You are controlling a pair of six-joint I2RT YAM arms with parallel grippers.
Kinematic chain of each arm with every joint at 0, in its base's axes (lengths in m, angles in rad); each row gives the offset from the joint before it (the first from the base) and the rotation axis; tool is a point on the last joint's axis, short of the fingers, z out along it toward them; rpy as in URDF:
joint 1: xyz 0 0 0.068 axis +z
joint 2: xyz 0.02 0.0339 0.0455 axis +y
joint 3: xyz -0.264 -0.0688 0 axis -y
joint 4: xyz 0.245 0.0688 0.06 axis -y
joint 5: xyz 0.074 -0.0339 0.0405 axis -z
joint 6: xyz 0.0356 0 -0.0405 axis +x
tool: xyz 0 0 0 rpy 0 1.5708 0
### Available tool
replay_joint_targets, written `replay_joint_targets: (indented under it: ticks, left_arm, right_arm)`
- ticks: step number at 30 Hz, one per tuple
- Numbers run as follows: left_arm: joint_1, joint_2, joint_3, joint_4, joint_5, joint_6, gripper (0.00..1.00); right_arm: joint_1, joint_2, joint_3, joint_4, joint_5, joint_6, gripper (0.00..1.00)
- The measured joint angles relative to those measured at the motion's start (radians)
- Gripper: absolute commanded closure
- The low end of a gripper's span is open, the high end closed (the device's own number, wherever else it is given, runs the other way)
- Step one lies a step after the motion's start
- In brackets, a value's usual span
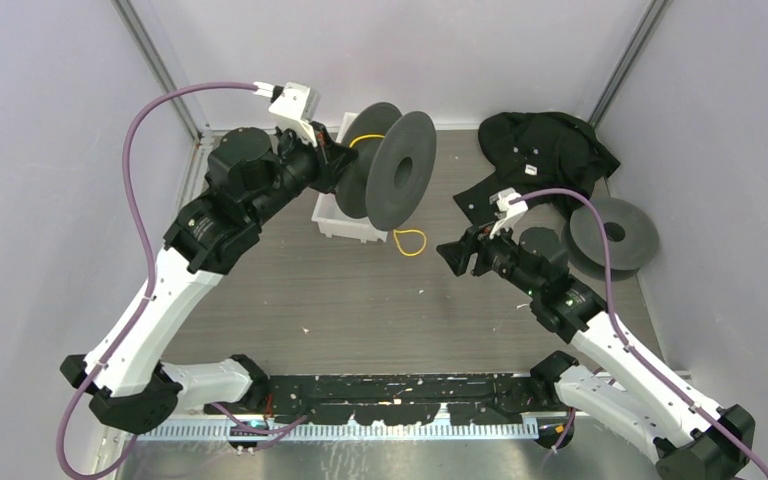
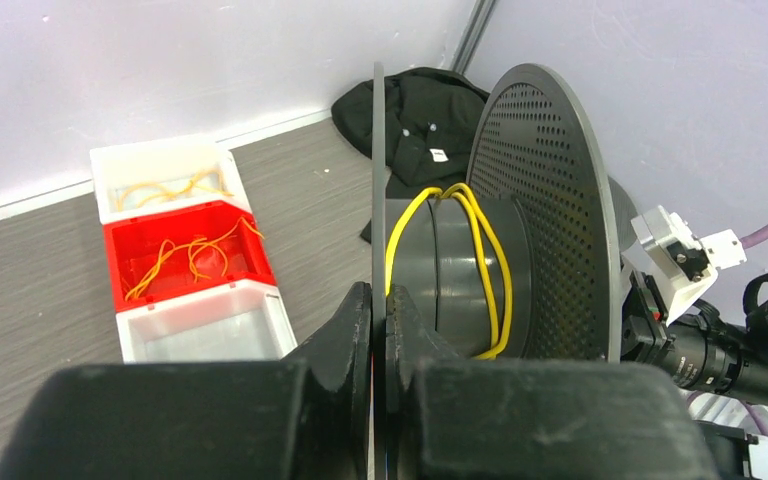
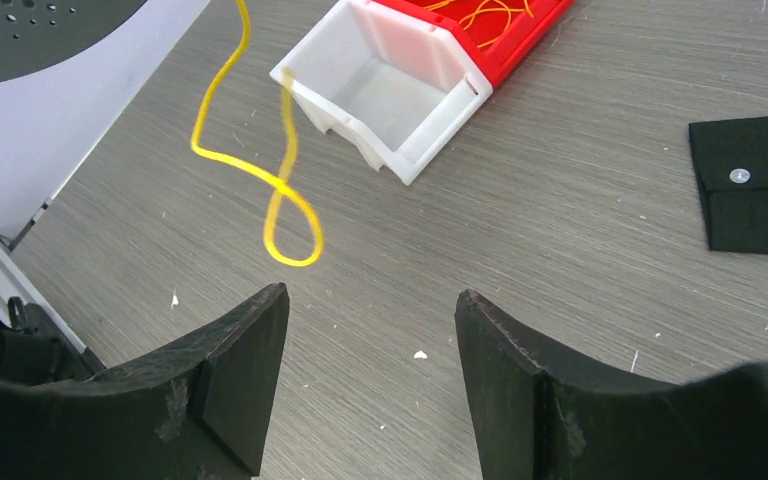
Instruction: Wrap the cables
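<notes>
Left claw (image 2: 379, 305) is clamped on the spool (image 2: 545, 200) flange; right claw (image 3: 370, 295), spread wide and empty, should be closed gently on the dangling cable (image 3: 282, 186).

**Non-task items.** A dark grey spool (image 1: 390, 165) was seen on edge at the upper centre of the top view. Its perforated flange (image 2: 550, 200) was shown at the right of the left wrist view. A second spool (image 1: 615, 235) was laid flat at the right of the top view, just below a crumpled black garment (image 1: 545, 150). Three bins were set in a touching row on the grey wood-grain table (image 1: 310, 290), at the left of the left wrist view: an upper white bin (image 2: 150, 152), a red bin (image 2: 182, 213) between, and a lower white bin (image 2: 210, 335). Pale walls (image 1: 40, 150) were seen on three sides.
</notes>
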Motion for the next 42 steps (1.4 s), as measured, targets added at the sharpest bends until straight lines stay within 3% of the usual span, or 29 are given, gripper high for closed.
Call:
replay_joint_targets:
  ticks: [11, 22, 35, 42]
  left_arm:
    - [0.000, 0.029, 0.019, 0.007, -0.001, -0.009, 1.00]
    - [0.000, 0.039, 0.039, 0.009, 0.000, -0.010, 1.00]
    - [0.000, 0.039, 0.039, 0.016, 0.007, -0.010, 1.00]
    - [0.000, 0.039, 0.039, 0.034, 0.021, -0.010, 1.00]
  right_arm:
    - [0.000, -0.012, -0.003, 0.006, 0.024, -0.010, 0.29]
    - [0.000, 0.079, -0.018, 0.109, 0.093, -0.016, 0.23]
    - [0.000, 0.138, -0.098, 0.339, 0.198, 0.261, 0.22]
    - [0.000, 0.264, -0.127, 0.499, 0.283, 0.418, 0.27]
